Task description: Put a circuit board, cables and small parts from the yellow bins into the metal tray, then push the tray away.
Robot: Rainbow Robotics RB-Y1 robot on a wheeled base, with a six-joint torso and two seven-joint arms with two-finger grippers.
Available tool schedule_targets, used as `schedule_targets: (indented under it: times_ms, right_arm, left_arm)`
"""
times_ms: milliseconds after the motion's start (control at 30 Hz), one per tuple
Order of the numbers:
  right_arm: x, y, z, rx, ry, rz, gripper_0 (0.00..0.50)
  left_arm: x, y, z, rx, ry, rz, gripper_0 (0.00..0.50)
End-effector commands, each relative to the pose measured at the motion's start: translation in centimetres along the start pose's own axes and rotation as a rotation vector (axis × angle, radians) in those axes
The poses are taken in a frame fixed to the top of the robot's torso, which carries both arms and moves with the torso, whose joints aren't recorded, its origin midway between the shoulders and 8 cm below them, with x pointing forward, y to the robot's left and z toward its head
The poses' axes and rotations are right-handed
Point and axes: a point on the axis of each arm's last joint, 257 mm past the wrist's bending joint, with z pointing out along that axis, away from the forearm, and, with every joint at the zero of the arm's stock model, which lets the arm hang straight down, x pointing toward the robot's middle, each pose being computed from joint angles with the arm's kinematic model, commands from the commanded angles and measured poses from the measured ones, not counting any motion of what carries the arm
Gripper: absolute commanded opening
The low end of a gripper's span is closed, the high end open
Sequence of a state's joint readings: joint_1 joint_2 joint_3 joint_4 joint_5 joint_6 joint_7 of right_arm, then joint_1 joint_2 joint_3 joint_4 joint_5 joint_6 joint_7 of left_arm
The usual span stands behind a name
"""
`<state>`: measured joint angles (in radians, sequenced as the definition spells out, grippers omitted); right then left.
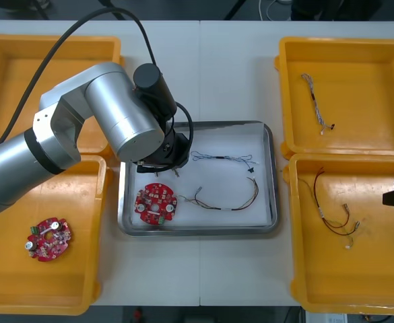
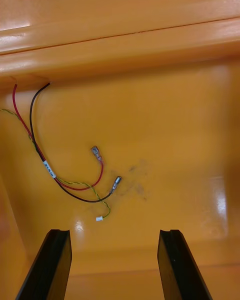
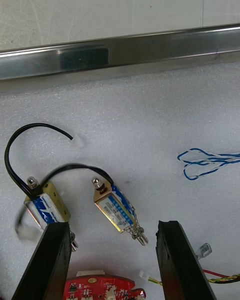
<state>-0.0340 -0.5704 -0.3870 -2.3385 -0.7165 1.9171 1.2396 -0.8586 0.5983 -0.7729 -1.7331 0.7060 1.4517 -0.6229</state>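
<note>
My left gripper (image 3: 114, 262) stands open low over the metal tray's (image 1: 267, 175) white inside, near its far left corner. Just beyond its fingertips lie two small metal parts (image 3: 116, 211) with blue labels, each with its own black wire. One is in line with the gap, the other (image 3: 46, 207) is off one fingertip. In the tray also lie a round red circuit board (image 1: 155, 204), a blue and white cable (image 1: 220, 159) and a red and yellow cable (image 1: 227, 198). My right gripper (image 2: 114, 265) hangs open over the near right yellow bin (image 1: 378, 282), above a red and black cable (image 2: 65, 172).
A second red circuit board (image 1: 48, 239) lies in the near left bin (image 1: 82, 296). The far right bin (image 1: 385, 60) holds a thin cable (image 1: 316, 101). My left arm (image 1: 109, 114) covers the tray's far left corner and part of the far left bin.
</note>
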Motion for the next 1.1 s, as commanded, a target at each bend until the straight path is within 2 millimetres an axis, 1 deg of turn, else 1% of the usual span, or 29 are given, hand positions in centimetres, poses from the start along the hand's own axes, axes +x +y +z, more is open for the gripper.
schedule_targets:
  times_ms: [33,133,233,333,367,433,467,533,567,667,733,767,833,867,933,967,1033,1100]
  right_arm:
    - [0.0,-1.8,-0.7,0.051,-0.004,0.007,0.5]
    - [0.0,-1.7,-0.7,0.047,-0.003,0.004,0.5]
    - [-0.1,-1.7,-0.8,0.046,-0.005,-0.004,0.5]
    - [-0.2,-1.5,-1.0,0.044,-0.006,-0.021,0.5]
    - [-0.2,-1.5,-1.0,0.042,-0.007,-0.022,0.5]
    - [-0.4,-1.3,-1.2,0.037,-0.008,-0.037,0.5]
    - [-0.6,-1.1,-1.3,0.031,-0.01,-0.044,0.5]
    - [-1.0,-0.3,-1.7,0.006,-0.013,-0.073,0.5]
    - [-1.1,-0.1,-1.9,0.001,-0.014,-0.079,0.5]
    - [-1.4,0.7,-2.3,-0.02,-0.01,-0.124,0.5]
    - [-1.6,1.7,-2.6,-0.04,-0.004,-0.167,0.5]
    - [-1.6,1.9,-2.7,-0.042,-0.002,-0.181,0.5]
    - [-1.9,3.1,-3.1,-0.057,0.001,-0.237,0.5]
    - [-2.0,3.4,-3.2,-0.058,0.0,-0.252,0.5]
    - [-2.2,5.0,-3.4,-0.061,-0.003,-0.325,0.5]
    - [-2.3,5.2,-3.5,-0.06,-0.007,-0.338,0.5]
    - [-2.4,7.1,-3.7,-0.069,-0.018,-0.415,0.5]
    - [-2.5,8.6,-3.9,-0.081,-0.023,-0.466,0.5]
  left_arm:
    - [-1.7,-2.1,-1.2,0.027,-0.048,-0.054,0.5]
    - [-2.2,-1.7,-1.7,0.024,-0.057,-0.061,0.5]
    - [-2.7,-1.1,-2.9,0.012,-0.06,-0.071,0.5]
    - [-3.4,-0.1,-5.0,0.01,-0.053,-0.093,0.5]
    - [-3.5,0.1,-5.4,0.008,-0.051,-0.097,0.5]
    - [-4.0,1.0,-7.1,0.006,-0.049,-0.11,0.5]
    - [-4.0,1.2,-7.4,0.003,-0.047,-0.112,0.5]
    - [-4.4,2.5,-8.9,-0.012,-0.044,-0.12,0.5]
    - [-4.5,2.7,-9.2,-0.013,-0.044,-0.122,0.5]
    - [-4.6,4.5,-10.9,-0.026,-0.029,-0.111,0.5]
    - [-4.6,6.3,-12.4,-0.038,-0.014,-0.107,0.5]
    - [-4.5,6.8,-12.7,-0.042,-0.011,-0.108,0.5]
    - [-4.3,8.8,-14.1,-0.059,-0.004,-0.107,0.5]
    - [-4.2,9.3,-14.3,-0.064,-0.001,-0.108,0.5]
    - [-3.9,11.2,-15.4,-0.082,-0.003,-0.107,0.5]
    - [-4.0,11.6,-15.5,-0.083,-0.009,-0.106,0.5]
    - [-4.0,12.9,-16.2,-0.08,-0.021,-0.106,0.5]
    - [-4.0,13.8,-16.6,-0.078,-0.029,-0.108,0.5]
